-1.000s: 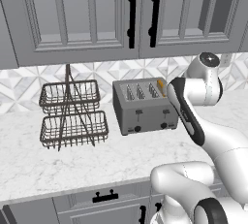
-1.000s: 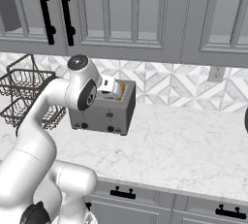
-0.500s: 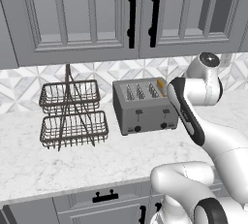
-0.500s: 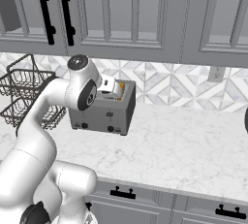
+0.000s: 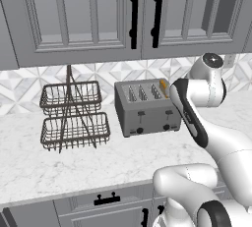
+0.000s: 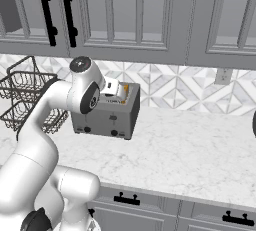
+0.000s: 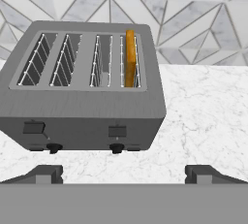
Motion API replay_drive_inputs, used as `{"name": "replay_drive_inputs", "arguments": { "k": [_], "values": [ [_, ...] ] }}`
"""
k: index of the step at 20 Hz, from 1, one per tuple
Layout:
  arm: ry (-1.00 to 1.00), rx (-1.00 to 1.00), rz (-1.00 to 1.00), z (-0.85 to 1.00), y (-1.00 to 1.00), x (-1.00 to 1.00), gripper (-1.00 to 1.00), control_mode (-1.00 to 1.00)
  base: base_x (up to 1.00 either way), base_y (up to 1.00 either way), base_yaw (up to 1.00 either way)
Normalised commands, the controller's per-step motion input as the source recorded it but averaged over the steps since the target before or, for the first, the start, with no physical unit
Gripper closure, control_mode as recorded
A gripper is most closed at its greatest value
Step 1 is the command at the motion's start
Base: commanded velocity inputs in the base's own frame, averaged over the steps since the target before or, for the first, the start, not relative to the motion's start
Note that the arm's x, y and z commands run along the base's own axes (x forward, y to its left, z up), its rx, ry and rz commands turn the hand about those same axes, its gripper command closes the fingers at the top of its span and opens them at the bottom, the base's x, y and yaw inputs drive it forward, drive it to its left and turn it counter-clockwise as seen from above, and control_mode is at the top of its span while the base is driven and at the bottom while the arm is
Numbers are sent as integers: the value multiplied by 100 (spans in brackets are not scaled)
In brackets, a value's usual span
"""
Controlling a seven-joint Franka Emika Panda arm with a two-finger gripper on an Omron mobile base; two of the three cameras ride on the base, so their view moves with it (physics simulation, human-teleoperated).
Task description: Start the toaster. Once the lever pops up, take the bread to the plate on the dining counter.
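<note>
The grey four-slot toaster stands on the marble worktop against the tiled wall, also seen as the toaster. A golden-tan slice of bread stands upright in its rightmost slot and sticks out above the top. The lever is the right-hand dark tab on the front, above a black knob. My gripper is open and empty, a short way in front of the toaster and slightly above it, facing the lever side. The plate and the dining counter are out of view.
A two-tier wire basket rack stands left of the toaster. Grey upper cabinets hang low over the worktop. The marble worktop runs on to the right of the toaster. A wall outlet sits on the backsplash.
</note>
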Motion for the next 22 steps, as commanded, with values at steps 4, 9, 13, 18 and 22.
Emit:
{"name": "replay_drive_inputs", "arguments": {
  "k": [4, 9, 13, 18, 22],
  "values": [
    [0, 0, 0, 0, 0, 0, -100, -100, 0, 0, 0],
    [0, 0, 0, 0, 0, 0, -100, -100, 0, 0, 0],
    [0, 0, 0, 0, 0, 0, -100, -100, 0, 0, 0],
    [0, 0, 0, 0, 0, 0, -100, -100, 0, 0, 0],
    [0, 0, 0, 0, 0, 0, -100, -100, 0, 0, 0]
  ]
}}
